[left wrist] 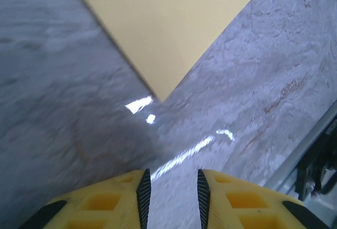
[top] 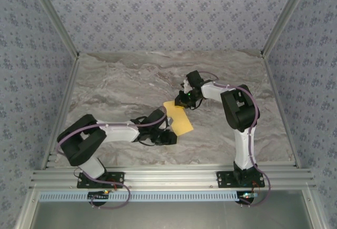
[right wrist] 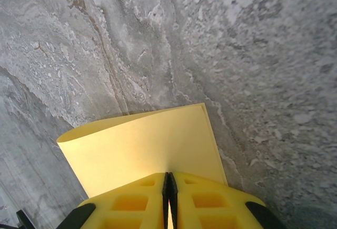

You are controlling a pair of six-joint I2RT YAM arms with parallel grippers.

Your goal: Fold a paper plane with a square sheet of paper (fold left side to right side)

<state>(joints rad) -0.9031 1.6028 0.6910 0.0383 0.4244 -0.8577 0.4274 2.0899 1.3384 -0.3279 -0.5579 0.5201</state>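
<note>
Our right gripper presses down on the paper's far end — our left gripper, part-open and empty, faces its near corner.

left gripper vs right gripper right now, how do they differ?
Grip: right gripper is shut, pressing down on the square sheet of paper; left gripper has its jaws apart and holds nothing. Place: right gripper is at the sheet's far end, left gripper just short of its near corner. Both have yellow fingers.
</note>
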